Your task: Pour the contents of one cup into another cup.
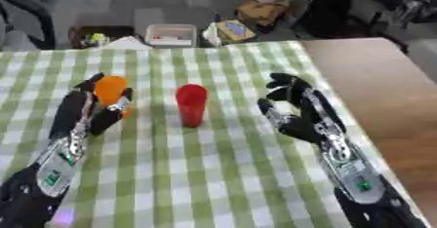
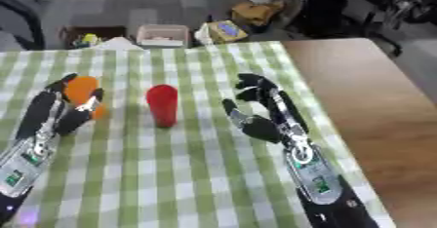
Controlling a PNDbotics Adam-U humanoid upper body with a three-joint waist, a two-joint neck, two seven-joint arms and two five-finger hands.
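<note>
Orange cup in left hand, red cup beside

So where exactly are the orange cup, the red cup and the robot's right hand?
orange cup [image 1: 109,88], left eye view, on its upper side.
red cup [image 1: 191,104], left eye view, mid-body.
right hand [image 1: 300,120], left eye view, on the palm.

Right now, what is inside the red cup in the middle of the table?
The inside cannot be made out. The red cup stands on the green checked cloth between the left hand and the right hand, and its opening shows from both views, but too blurred to tell what is inside.
</note>
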